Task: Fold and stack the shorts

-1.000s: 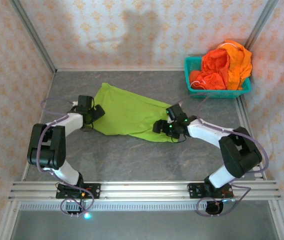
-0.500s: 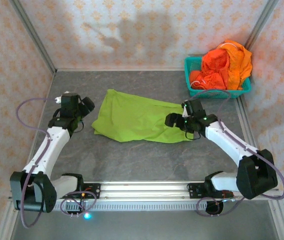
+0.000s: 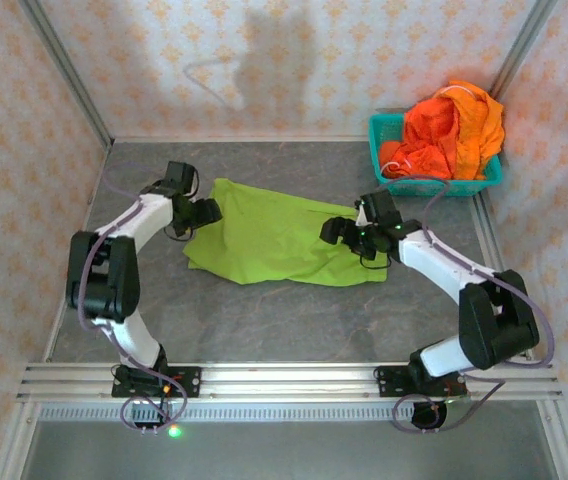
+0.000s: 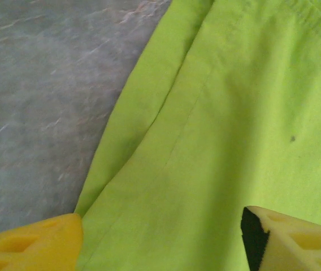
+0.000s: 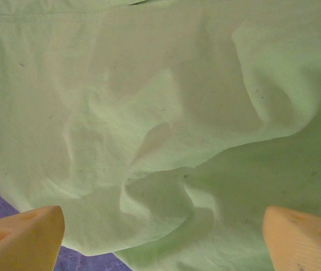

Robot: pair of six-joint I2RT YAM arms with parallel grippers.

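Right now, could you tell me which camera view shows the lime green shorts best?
The top external view: the lime green shorts lie spread on the table, nearly all in sight. The left wrist view gives a close-up of one seamed edge; the right wrist view, a close-up of wrinkled cloth.

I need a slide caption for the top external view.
Left gripper and right gripper at lime green shorts; orange shorts in basket.

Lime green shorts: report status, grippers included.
Left gripper open at left edge of lime green shorts; right gripper open over right end. Shorts lie spread, ungripped. Orange shorts heaped in teal basket, clear of work.
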